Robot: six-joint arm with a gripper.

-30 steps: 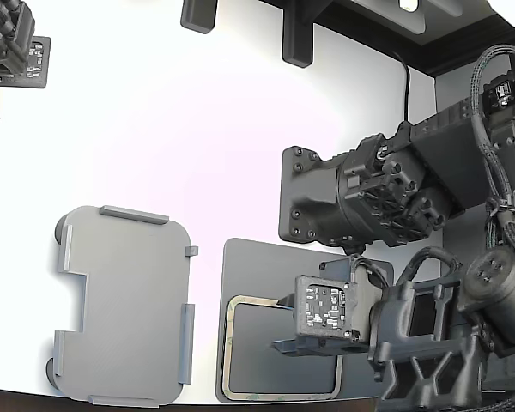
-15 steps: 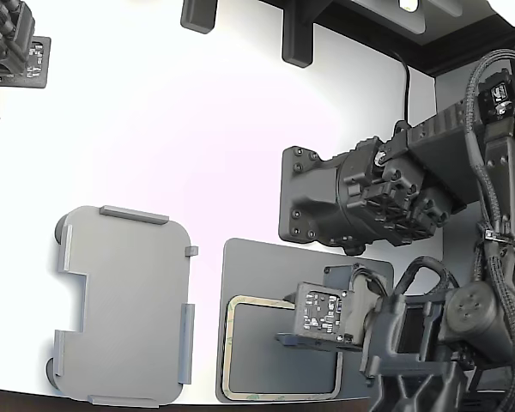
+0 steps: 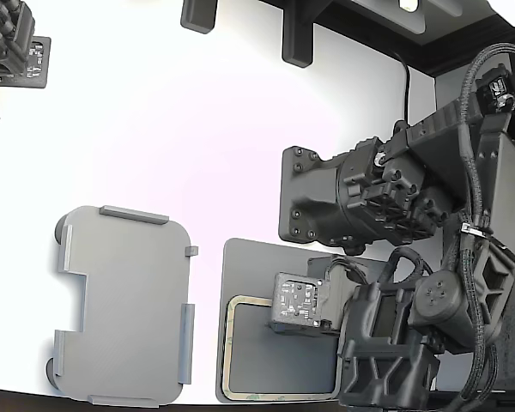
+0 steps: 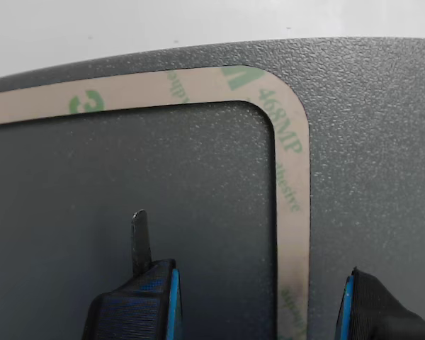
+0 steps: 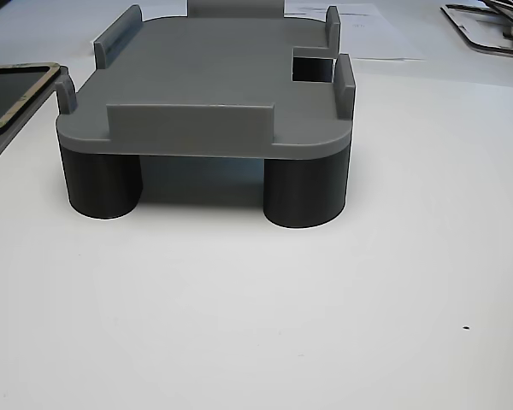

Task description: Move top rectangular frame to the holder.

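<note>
Frame [image 3: 229, 343] lies on mat [image 3: 249, 257], apparently right of holder [image 3: 124, 305].

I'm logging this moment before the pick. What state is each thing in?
Frame: flat on the dark mat, not lifted.
Mat: flat on the table, frame on it.
Holder: empty, standing on its round feet.
Gripper: open, fingers either side of one frame edge.

frame [image 4: 295, 205]: matt printed paper | mat [image 4: 127, 205]: grainy plastic | holder [image 5: 214, 77]: smooth plastic
</note>
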